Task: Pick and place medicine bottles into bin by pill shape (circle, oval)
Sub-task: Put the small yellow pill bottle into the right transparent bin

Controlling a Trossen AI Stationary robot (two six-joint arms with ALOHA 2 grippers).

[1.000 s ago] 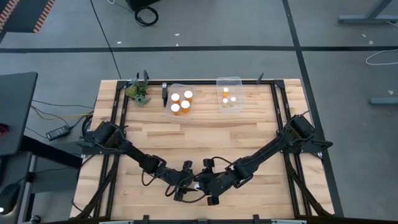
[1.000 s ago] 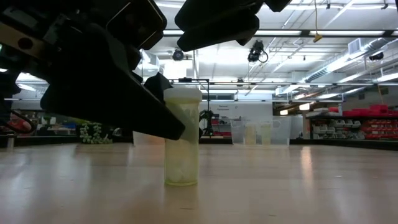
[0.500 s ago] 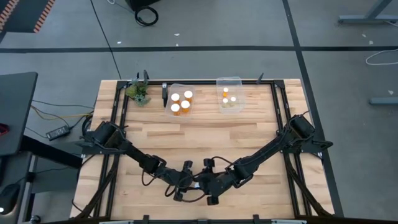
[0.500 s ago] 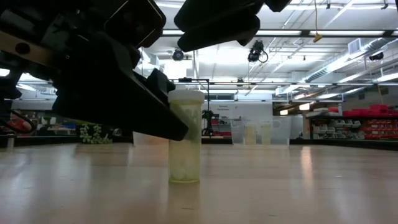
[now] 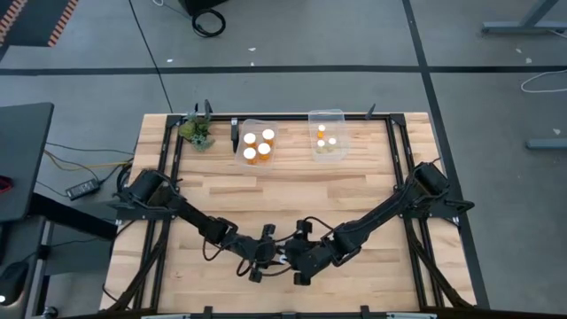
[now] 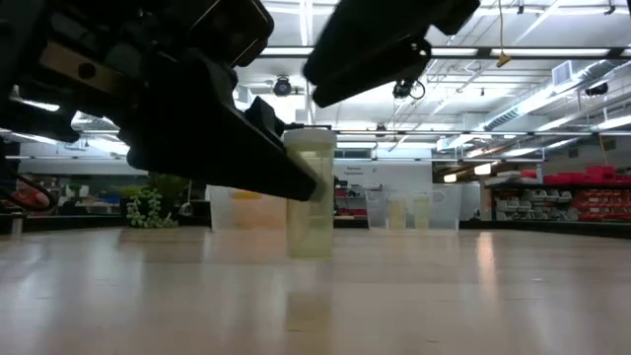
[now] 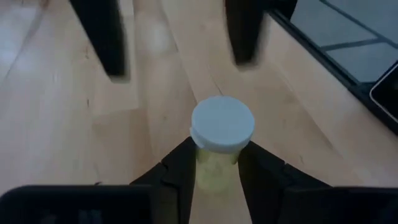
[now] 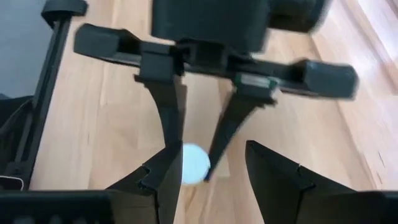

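Observation:
A medicine bottle point(image 7: 222, 122) with a pale yellowish body and a round white cap hangs upright near the table's front middle, just above the wood point(image 6: 311, 192). My left gripper point(image 7: 217, 171) point(image 5: 275, 258) is shut on it. My right gripper point(image 5: 299, 268) point(image 8: 211, 177) stands open close by, on the bottle's right and a little higher, touching nothing. Its two fingers show beyond the bottle in the left wrist view. Four orange bottles with white caps stand in the left bin point(image 5: 257, 142); smaller ones stand in the right bin point(image 5: 326, 135). My left gripper pinches the bottle's body just under the cap point(image 7: 214, 163) between its two fingers point(image 7: 181, 174), one on each side. The fingers come slanting down from the table's left. The bottle stays upright, lifted clear of the table.
The two clear bins stand side by side at the table's far edge. A small green plant point(image 5: 197, 131) is left of them. Bare wood lies between the grippers and the bins. A dark frame rail runs along the table's sides.
My left gripper has shut on the bottle and raised it: the bottle stood on the table a second ago and now hangs clear of it, still upright, a little farther from the near edge. My right gripper has turned slightly beside it.

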